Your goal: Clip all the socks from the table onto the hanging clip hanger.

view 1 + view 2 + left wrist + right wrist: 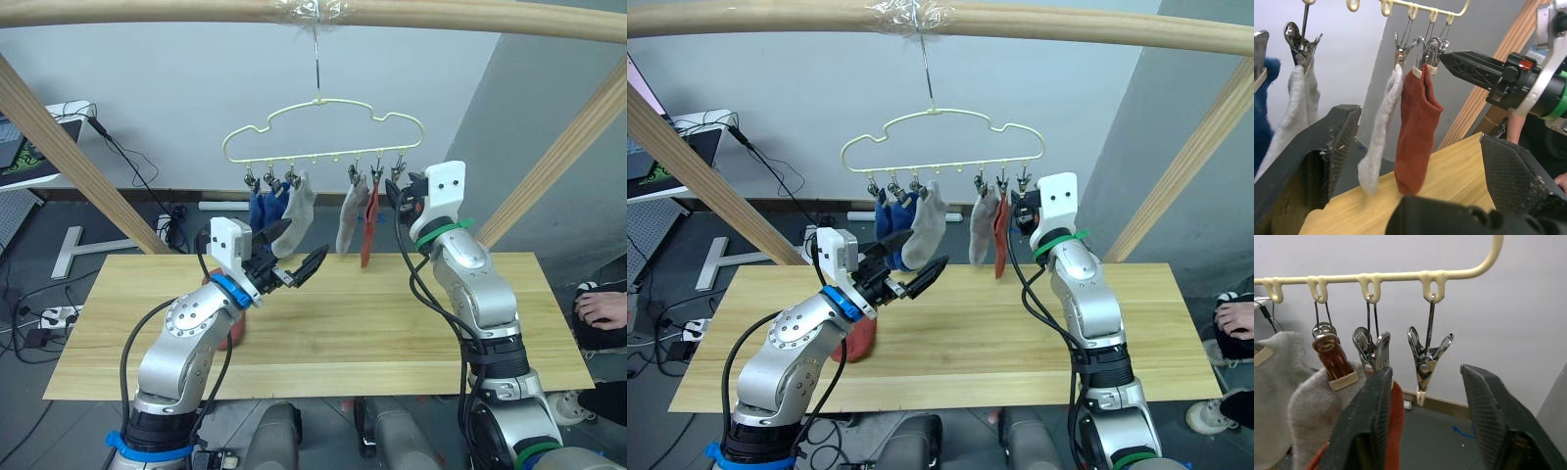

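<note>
Hanging from a wooden pole [441,18] by its hook, a pale-yellow clip hanger [323,127] is seen above a light wooden table [392,323]. Five socks are clipped along its lower bar: two blue socks [263,209] at the robot's left, then a grey sock [300,211], a second grey sock [350,220] and a rust-red sock [369,227]. The last clip [1426,357] at the right end is empty. A second rust-red sock [860,341] is seen lying on the table, partly hidden beneath the left arm. The left gripper [297,262] is held above the table with its fingers spread wide and nothing between them. The right gripper [1425,431] is raised just below the empty clip, fingers only partly open and empty. No brand names, labels or readable writing can be made out on any item.
</note>
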`<state>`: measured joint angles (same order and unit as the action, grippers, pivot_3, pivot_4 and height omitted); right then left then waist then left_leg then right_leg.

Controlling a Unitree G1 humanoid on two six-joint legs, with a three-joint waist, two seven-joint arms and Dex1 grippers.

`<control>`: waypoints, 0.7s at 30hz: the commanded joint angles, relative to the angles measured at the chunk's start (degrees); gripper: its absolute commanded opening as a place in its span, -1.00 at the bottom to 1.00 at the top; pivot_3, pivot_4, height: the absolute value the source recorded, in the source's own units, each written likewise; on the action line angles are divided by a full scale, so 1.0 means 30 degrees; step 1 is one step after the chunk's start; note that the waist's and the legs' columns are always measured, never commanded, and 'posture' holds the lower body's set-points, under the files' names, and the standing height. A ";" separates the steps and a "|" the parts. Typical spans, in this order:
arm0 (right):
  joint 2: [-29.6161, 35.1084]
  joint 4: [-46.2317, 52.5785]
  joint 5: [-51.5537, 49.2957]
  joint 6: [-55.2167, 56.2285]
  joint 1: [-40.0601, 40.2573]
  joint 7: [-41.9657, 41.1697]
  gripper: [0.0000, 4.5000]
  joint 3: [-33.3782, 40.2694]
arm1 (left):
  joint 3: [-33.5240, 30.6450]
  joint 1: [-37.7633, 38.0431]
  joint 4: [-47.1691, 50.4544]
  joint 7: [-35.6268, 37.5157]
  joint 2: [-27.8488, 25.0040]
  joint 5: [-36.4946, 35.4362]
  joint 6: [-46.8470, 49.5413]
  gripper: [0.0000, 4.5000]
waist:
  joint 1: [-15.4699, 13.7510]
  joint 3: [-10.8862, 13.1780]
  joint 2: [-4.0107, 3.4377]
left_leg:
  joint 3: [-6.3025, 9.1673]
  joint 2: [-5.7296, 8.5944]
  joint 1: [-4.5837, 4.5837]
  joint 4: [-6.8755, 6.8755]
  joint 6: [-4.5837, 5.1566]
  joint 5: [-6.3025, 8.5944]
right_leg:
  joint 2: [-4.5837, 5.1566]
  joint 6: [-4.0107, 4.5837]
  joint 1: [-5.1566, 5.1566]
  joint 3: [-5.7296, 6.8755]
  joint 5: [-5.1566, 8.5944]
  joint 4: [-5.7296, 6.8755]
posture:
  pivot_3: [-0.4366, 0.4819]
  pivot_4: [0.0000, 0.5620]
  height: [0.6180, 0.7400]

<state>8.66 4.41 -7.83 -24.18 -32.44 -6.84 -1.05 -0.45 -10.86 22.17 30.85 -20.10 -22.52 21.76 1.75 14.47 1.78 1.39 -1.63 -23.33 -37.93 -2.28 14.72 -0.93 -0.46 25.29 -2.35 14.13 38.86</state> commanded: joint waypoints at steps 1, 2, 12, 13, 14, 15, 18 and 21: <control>-0.0072 0.0147 0.0167 0.0604 -0.0472 0.0226 0.05 0.0477 | -0.0152 -0.0108 0.0802 0.0044 -0.0148 -0.0073 -0.0376 1.00 | -0.0004 0.0000 0.0000 | -0.0001 0.0002 0.0000 0.0000 0.0000 0.0000 | 0.0001 0.0000 0.0000 -0.0001 0.0000 0.0000 | 0.08 -0.20 1.00; -0.0098 0.0044 0.0179 0.0660 -0.0553 0.0259 0.05 0.0489 | -0.0166 -0.0149 0.0807 0.0031 -0.0148 -0.0087 -0.0355 1.00 | -0.0005 0.0000 0.0000 | -0.0002 0.0002 -0.0001 0.0000 0.0000 0.0000 | 0.0002 0.0001 -0.0001 -0.0003 0.0000 -0.0001 | 0.08 -0.20 1.00; 0.0035 -0.1744 0.0481 0.1568 -0.1660 0.0215 0.05 0.0502 | -0.0084 -0.1009 0.1308 -0.0009 -0.0206 -0.0067 -0.0399 1.00 | -0.0017 0.0000 0.0000 | -0.0001 0.0002 0.0004 -0.0008 0.0000 -0.0001 | 0.0002 0.0004 -0.0002 0.0000 -0.0002 0.0015 | 0.09 -0.19 1.00; 0.0032 -0.1881 0.0515 0.1662 -0.1722 0.0214 0.05 0.0516 | -0.0063 -0.1101 0.1421 -0.0051 -0.0197 -0.0090 -0.0330 1.00 | -0.0019 0.0000 0.0000 | -0.0001 0.0002 0.0003 -0.0007 0.0000 -0.0001 | 0.0002 0.0003 -0.0003 0.0001 -0.0002 0.0014 | 0.10 -0.19 1.00; 0.0018 -0.1961 0.0537 0.1728 -0.1753 0.0209 0.05 0.0527 | -0.0054 -0.1147 0.1492 -0.0082 -0.0190 -0.0110 -0.0279 1.00 | -0.0021 0.0000 0.0000 | -0.0002 0.0003 0.0003 -0.0006 0.0000 -0.0001 | 0.0002 0.0004 -0.0002 -0.0001 -0.0002 0.0012 | 0.10 -0.19 1.00; -0.0008 -0.2047 0.0555 0.1800 -0.1802 0.0185 0.05 0.0532 | -0.0009 -0.1223 0.1579 -0.0062 -0.0210 -0.0111 -0.0257 1.00 | -0.0021 0.0000 0.0000 | -0.0002 0.0004 0.0002 -0.0005 0.0000 0.0000 | 0.0003 0.0005 -0.0003 0.0000 -0.0003 0.0012 | 0.10 -0.19 1.00; -0.0109 -0.2212 0.0609 0.1945 -0.1917 0.0104 0.05 0.0510 | 0.0138 -0.1439 0.1904 -0.0002 -0.0265 -0.0094 -0.0176 1.00 | -0.0022 0.0000 0.0000 | -0.0002 0.0003 0.0000 0.0001 0.0001 0.0000 | 0.0007 0.0080 -0.0001 -0.0003 -0.0047 0.0011 | 0.10 -0.19 1.00; -0.0293 -0.2458 0.0627 0.2148 -0.2054 -0.0024 0.05 0.0417 | 0.0298 -0.1891 0.2208 -0.0011 -0.0257 -0.0164 0.0027 1.00 | -0.0024 0.0000 0.0001 | 0.0003 0.0002 0.0001 0.0000 0.0000 0.0000 | 0.0006 0.0078 -0.0001 0.0005 -0.0046 0.0013 | 0.11 -0.19 1.00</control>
<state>8.11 -3.95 -5.80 -19.31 -36.88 -6.48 -0.13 -0.17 -15.36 25.31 30.69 -20.48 -22.52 22.09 1.68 14.47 1.78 1.40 -1.62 -23.32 -37.94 -2.28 14.72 -0.92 -0.24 25.28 -2.33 14.00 38.91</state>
